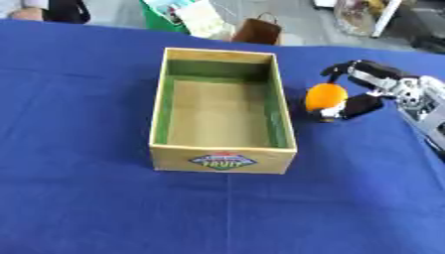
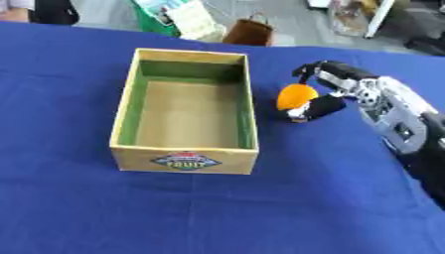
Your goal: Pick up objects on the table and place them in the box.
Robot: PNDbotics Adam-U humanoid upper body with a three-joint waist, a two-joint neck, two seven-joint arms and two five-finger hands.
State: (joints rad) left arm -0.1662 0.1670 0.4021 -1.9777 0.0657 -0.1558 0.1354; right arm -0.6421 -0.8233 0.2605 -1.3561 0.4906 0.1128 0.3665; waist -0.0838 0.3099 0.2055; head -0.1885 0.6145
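Observation:
An orange round fruit (image 1: 325, 96) is just right of the box, between the thumb and curled fingers of my right hand (image 1: 369, 84), which comes in from the right edge. I cannot tell whether the fruit rests on the blue cloth or hangs a little above it. The wooden box (image 1: 222, 158) stands in the middle of the table, long side running away from me, with a green inner lining and a fruit label on its near wall. Nothing lies inside it. My left hand shows in neither view.
A blue cloth (image 1: 78, 188) covers the whole table. Beyond its far edge stand a brown bag (image 1: 257, 31) and a green container with papers (image 1: 178, 15). A person's sleeve shows at the far left corner.

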